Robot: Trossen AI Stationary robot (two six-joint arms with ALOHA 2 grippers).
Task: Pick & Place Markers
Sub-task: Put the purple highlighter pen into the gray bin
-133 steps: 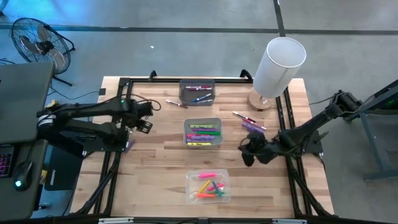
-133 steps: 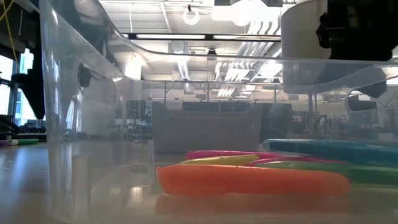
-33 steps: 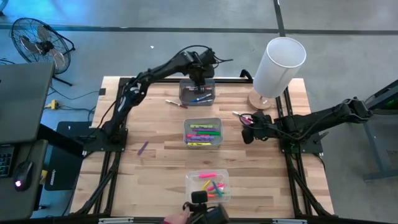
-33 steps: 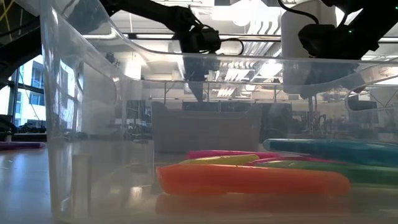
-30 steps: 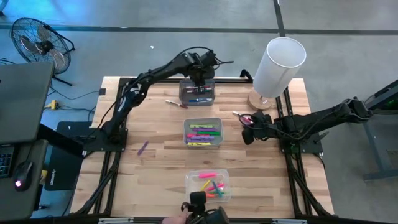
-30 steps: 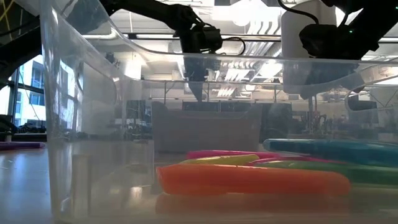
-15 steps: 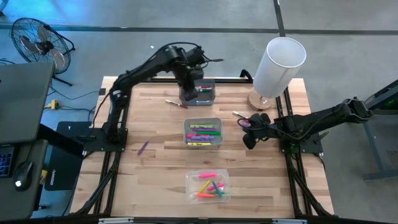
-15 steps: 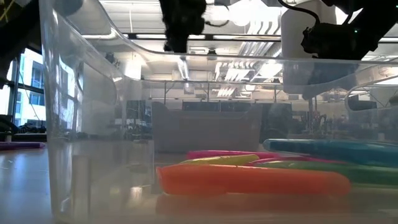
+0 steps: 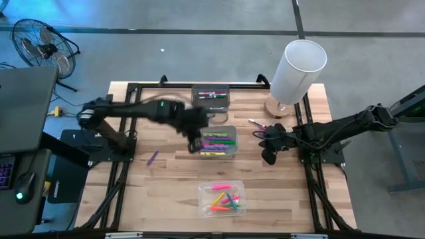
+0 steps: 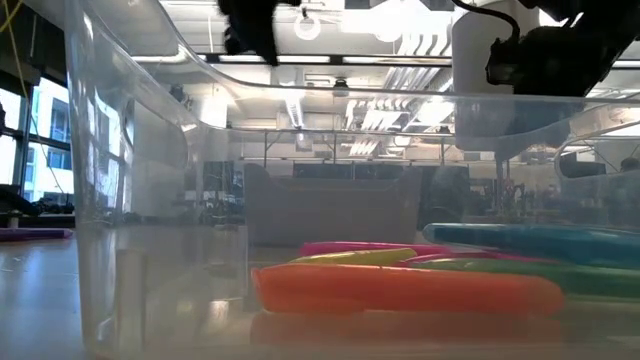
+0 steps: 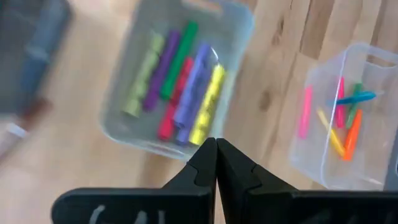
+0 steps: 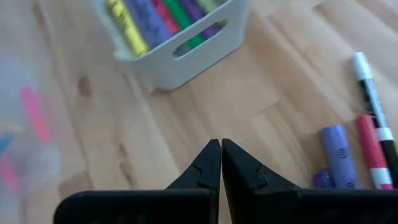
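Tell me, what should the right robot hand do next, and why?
Probably open its fingers and reach for the purple marker lying loose on the table. The right gripper is shut and holds nothing, and that marker lies close ahead of it, outside the white bin.

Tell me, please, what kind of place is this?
Probably an industrial lab or workshop: grey concrete floor, black floor fan, exposed ceiling lights, and a framed wooden butcher-block table.
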